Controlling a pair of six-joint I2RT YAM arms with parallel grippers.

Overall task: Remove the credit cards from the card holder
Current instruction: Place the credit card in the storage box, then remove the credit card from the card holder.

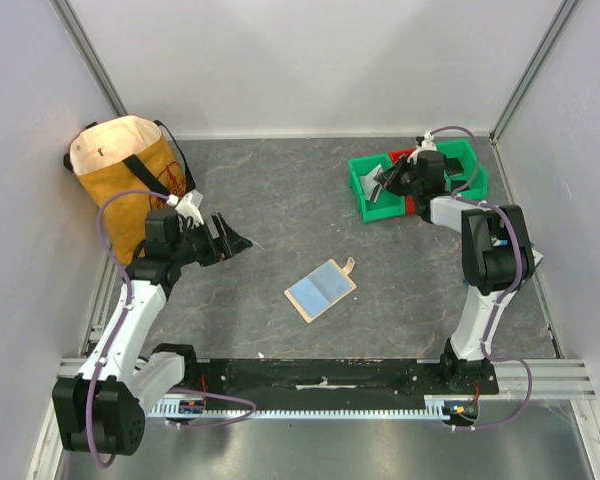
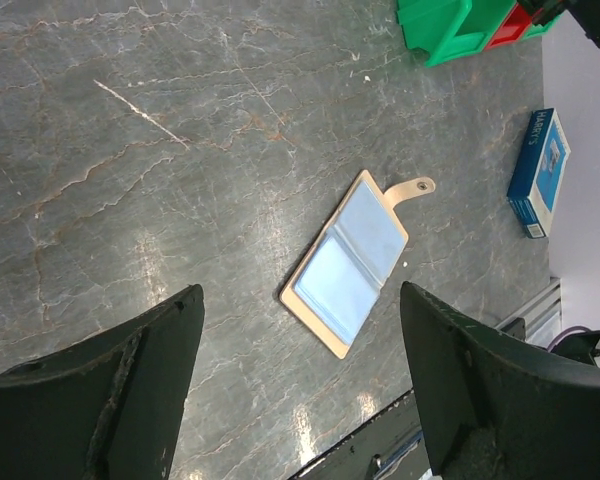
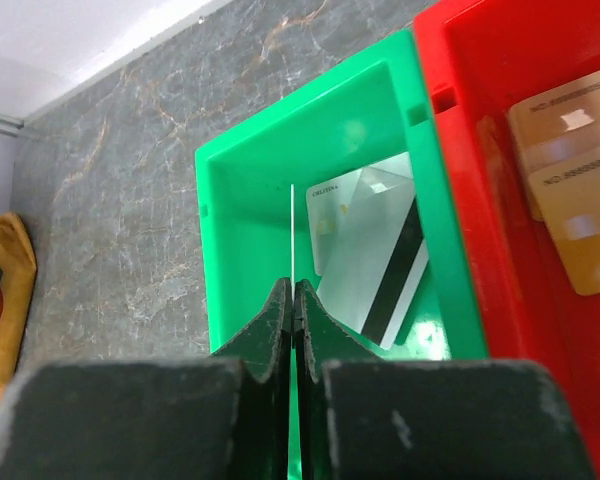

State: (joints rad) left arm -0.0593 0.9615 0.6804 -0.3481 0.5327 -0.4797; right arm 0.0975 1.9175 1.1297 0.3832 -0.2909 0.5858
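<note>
Right wrist view, starting at the right gripper (image 3: 293,292): clamped tight on a thin credit card (image 3: 292,230), seen edge-on as a pale upright line. Poised over a green bin (image 3: 208,250), with two grey credit cards (image 3: 365,250) lying overlapped on its floor, a black magnetic stripe across the upper one. Touching the green wall, a red bin (image 3: 470,60) with two tan credit cards (image 3: 575,190) overlapped inside.

Left wrist view, at the left gripper (image 2: 302,295): spread wide, gripping nothing, raised above the grey marbled counter (image 2: 130,180). Below and apart from it, the card holder (image 2: 345,265), lying unfolded and flat near the counter's middle, pale blue inner face up, tan tab pointing toward the bins. Contents of its sleeves impossible to tell. Farther out: a blue-and-white packet (image 2: 540,170) beside the right wall, the green and red bins in the far right corner.
</note>
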